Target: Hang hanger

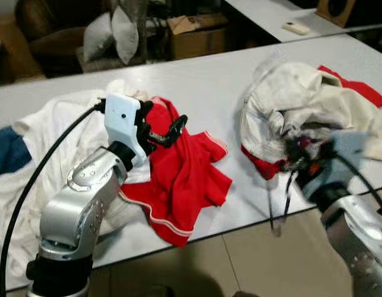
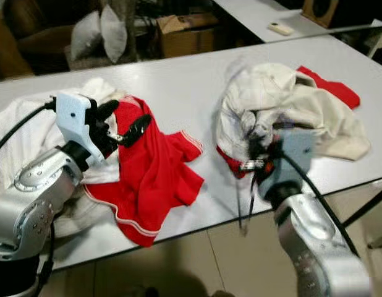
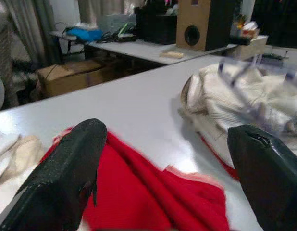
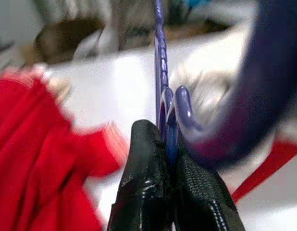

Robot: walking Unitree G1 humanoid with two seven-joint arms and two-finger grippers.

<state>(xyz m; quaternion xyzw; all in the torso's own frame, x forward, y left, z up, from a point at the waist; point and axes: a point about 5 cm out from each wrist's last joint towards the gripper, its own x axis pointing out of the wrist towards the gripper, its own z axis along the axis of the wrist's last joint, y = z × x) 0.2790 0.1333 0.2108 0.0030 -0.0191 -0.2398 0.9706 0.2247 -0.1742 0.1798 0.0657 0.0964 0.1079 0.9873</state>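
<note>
A purple plastic hanger [image 4: 160, 72] is pinched between the black fingers of my right gripper [image 4: 167, 144], which is shut on it. In the eye views that gripper [image 1: 297, 156] is blurred at the table's front edge, beside a cream clothing pile [image 1: 302, 99], and the hanger's thin bars [image 1: 279, 207] dangle below the edge. My left gripper [image 1: 163, 120] hovers open over a crumpled red shirt [image 1: 178, 179], with nothing between its fingers [image 3: 67, 168].
The long white table [image 1: 209, 80] also carries a white garment [image 1: 49, 130] and a blue cloth [image 1: 5, 151] at the left. Red fabric [image 1: 358, 86] pokes from under the cream pile. Behind stand a cardboard box [image 1: 194, 34], cushions [image 1: 117, 31] and another table.
</note>
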